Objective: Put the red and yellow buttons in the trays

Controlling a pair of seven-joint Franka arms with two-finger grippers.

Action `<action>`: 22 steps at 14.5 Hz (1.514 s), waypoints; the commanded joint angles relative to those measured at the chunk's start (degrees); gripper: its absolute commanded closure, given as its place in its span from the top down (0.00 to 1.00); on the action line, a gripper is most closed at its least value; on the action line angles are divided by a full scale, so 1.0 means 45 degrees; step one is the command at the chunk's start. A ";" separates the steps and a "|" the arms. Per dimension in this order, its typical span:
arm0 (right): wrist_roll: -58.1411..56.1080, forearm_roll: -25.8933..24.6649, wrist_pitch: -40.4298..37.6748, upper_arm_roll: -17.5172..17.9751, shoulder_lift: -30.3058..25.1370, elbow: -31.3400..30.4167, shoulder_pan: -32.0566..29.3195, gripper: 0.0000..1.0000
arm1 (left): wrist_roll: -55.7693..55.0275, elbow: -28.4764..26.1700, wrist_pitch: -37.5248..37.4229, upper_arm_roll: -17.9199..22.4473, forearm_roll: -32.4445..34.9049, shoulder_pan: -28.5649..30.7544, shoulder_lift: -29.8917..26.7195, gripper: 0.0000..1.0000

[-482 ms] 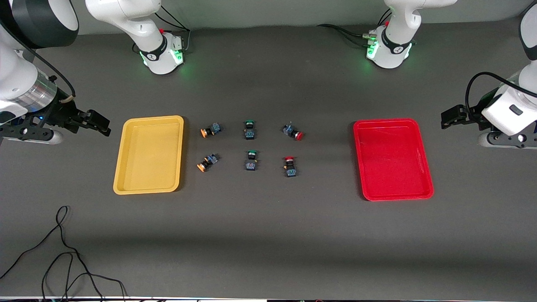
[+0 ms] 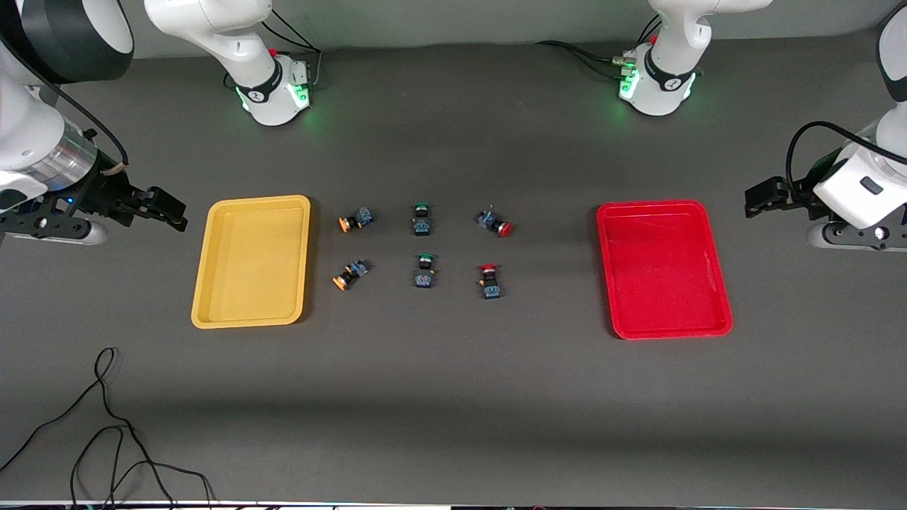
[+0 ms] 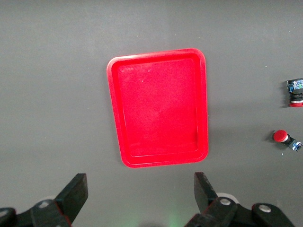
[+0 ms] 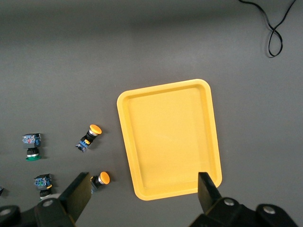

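Two yellow buttons (image 2: 356,221) (image 2: 350,275) lie beside the yellow tray (image 2: 251,262). Two red buttons (image 2: 494,223) (image 2: 489,280) lie nearer the red tray (image 2: 662,269). Both trays hold nothing. My right gripper (image 2: 170,210) hangs open over the table at the right arm's end, just outside the yellow tray (image 4: 168,137). Its wrist view shows open fingers (image 4: 143,182) and both yellow buttons (image 4: 90,137) (image 4: 100,178). My left gripper (image 2: 757,200) hangs open at the left arm's end, outside the red tray (image 3: 158,109). Nothing is between its fingers (image 3: 140,182). The red buttons (image 3: 280,137) (image 3: 296,92) show at that view's edge.
Two green-capped buttons (image 2: 421,218) (image 2: 424,270) lie in the middle column between the yellow and red ones. A loose black cable (image 2: 106,432) curls on the table near the front camera at the right arm's end. The arm bases (image 2: 273,92) (image 2: 655,88) stand farthest from the front camera.
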 commanded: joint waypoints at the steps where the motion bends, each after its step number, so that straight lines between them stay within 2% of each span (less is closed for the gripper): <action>1: -0.0038 0.0426 0.0178 0.0037 0.0657 0.0260 0.0098 1.00 | 0.0177 -0.0096 -0.0229 -0.0046 0.0136 0.0016 -0.0244 1.00; 4: 0.0078 0.0741 0.0509 0.0056 0.1185 0.0260 0.0740 1.00 | 0.0177 -0.0115 -0.0229 -0.0065 0.0136 0.0016 -0.0225 1.00; 7: 0.1772 0.0741 0.0881 0.0056 0.1673 0.0144 0.1442 1.00 | -0.0910 -0.0582 -0.0053 -0.0201 0.0000 -0.0663 -0.0166 1.00; 9: 0.2420 0.0664 0.0980 0.0037 0.2005 0.0123 0.1874 1.00 | -0.2840 -0.0799 0.0161 -0.0221 -0.0117 -0.1677 -0.0070 1.00; 12: 0.2462 0.0682 0.1038 0.0037 0.2124 0.0143 0.1837 1.00 | -0.6781 -0.0799 0.0901 -0.0241 -0.0896 -0.3357 0.0457 1.00; 17: 0.2481 0.0702 0.0999 -0.0022 0.2338 0.0123 0.1798 1.00 | -1.2976 -0.0799 0.2542 -0.0241 -0.1152 -0.6365 0.1609 1.00; 20: 0.2501 0.0702 0.0999 -0.0041 0.2378 0.0123 0.1797 1.00 | -1.4740 -0.0818 0.2974 -0.0261 -0.1426 -0.7500 0.1864 1.00; 22: 0.4034 0.0760 0.0999 -0.0022 0.2455 0.0143 0.1837 1.00 | -1.5348 -0.0896 0.3032 -0.0261 -0.1426 -0.7970 0.2137 1.00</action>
